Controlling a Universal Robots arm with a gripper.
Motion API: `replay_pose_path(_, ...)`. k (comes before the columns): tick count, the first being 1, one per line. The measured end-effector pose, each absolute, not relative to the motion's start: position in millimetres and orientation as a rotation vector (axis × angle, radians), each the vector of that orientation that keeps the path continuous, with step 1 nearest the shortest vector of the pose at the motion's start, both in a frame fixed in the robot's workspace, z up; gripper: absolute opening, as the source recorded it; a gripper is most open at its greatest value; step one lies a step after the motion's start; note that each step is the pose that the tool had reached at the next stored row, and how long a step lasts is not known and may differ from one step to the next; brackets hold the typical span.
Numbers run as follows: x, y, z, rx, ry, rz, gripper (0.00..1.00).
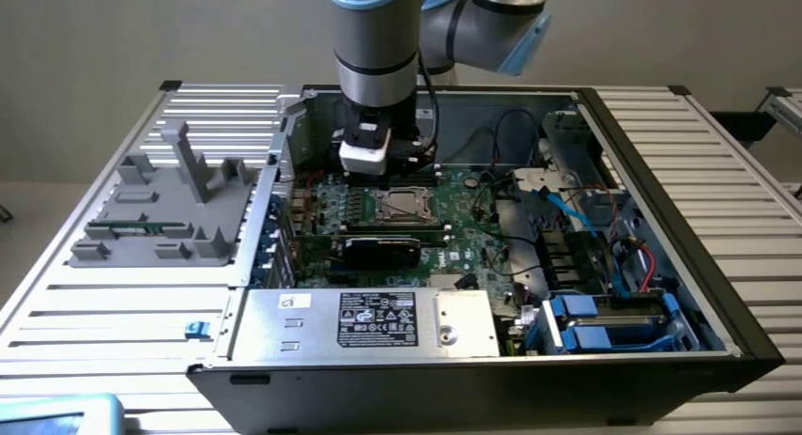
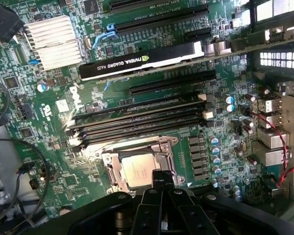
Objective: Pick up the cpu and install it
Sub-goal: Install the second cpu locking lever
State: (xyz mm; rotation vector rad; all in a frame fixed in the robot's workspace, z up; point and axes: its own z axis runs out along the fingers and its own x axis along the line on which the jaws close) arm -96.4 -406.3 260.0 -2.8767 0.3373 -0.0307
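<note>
The cpu [image 2: 137, 171] lies flat inside the black socket [image 2: 110, 169] on the green motherboard [image 2: 152, 105]. Its shiny silver top faces up. The metal frame of the socket runs around it. In the exterior view the cpu [image 1: 401, 205] sits near the middle of the open computer case [image 1: 652, 153].

The end effector [image 2: 161, 178] is right above the edge of the cpu. Its two black fingers [image 2: 159, 183] are pressed together, so it is closed. It holds nothing. I cannot tell if the tips touch the chip. In the exterior view the end effector [image 1: 376, 167] hangs straight down from the grey and blue arm [image 1: 376, 40], just behind the socket.

Long black memory slots [image 2: 137, 122] lie just beside the socket. Past them stands a black card [image 2: 142, 61] with white letters on it. A silver block with thin fins [image 2: 51, 41] is near one end of the card.

The case lies on its side on a counter [image 1: 100, 303] made of silver slats. A grey plastic holder [image 1: 163, 209] rests on the counter at the exterior view's left. A silver box with a label [image 1: 370, 322] fills the near part of the case. Blue parts [image 1: 589, 322] sit at the exterior view's right.
</note>
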Motion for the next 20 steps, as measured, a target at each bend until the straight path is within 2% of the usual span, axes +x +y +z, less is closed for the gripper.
replay_pose_path(14, -96.4, -428.9, 244.8, -2.836, 0.362, -0.02, 0.11)
replay_pose_path(20, -97.6, -429.8, 238.1, -2.824, 0.382, -0.019, 0.11)
